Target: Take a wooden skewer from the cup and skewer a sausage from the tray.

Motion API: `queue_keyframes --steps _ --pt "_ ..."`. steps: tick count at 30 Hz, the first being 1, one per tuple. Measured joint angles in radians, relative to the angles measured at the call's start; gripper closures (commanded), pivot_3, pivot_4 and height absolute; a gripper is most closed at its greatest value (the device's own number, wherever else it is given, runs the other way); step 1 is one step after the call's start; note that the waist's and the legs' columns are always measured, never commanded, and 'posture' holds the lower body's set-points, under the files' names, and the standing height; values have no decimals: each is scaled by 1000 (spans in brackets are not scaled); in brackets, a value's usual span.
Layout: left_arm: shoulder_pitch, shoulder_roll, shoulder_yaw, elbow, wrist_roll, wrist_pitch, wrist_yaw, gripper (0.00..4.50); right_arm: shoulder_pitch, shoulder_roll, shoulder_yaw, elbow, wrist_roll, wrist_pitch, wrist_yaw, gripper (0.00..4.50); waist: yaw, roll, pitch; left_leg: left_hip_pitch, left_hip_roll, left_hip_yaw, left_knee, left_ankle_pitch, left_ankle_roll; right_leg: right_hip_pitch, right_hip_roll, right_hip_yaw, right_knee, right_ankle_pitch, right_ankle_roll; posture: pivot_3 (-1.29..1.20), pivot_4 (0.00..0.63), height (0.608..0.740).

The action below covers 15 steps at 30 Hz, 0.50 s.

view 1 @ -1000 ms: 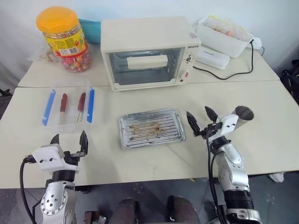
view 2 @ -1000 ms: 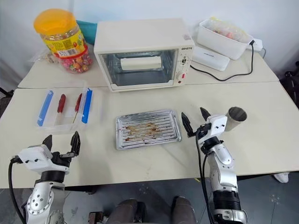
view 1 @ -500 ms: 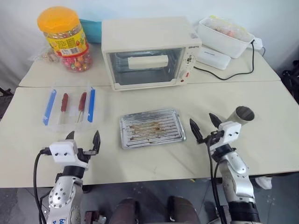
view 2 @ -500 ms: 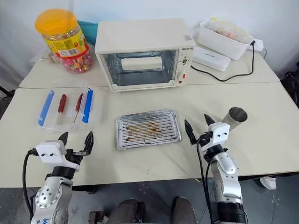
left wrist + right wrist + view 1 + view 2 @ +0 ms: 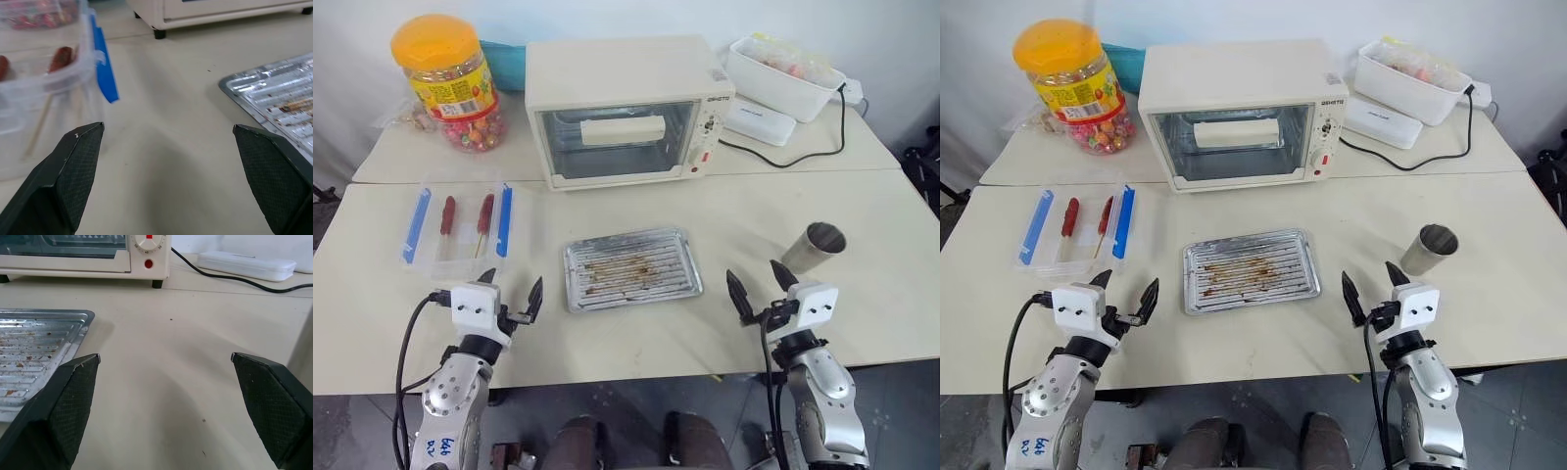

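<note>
The grey steel cup stands upright at the right of the table, and no skewer rises from it. The silver tray lies in the middle with only brown stains on its ridged bottom. Two red sausages on wooden sticks lie in a clear box with blue clips at the left. My left gripper is open near the front edge, below the box and left of the tray. My right gripper is open at the front right, nearer than the cup, with the tray to its left.
A white toaster oven stands behind the tray. An orange-lidded candy jar is at the back left. A white tub, a flat white box and a black cable are at the back right.
The right gripper has drawn back toward the table's front edge. The left one has moved right toward the tray, and the right one has moved away from the cup. Both stayed open.
</note>
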Motion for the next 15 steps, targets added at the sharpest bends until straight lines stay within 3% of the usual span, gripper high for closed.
queue_keyframes --steps 15 --pt "-51 20 56 110 -22 -120 -46 15 -8 54 55 36 -49 -64 -18 0 1 1 0 0 -1 0 0 0 0 0 0 0 1 0 0 0 150 740"
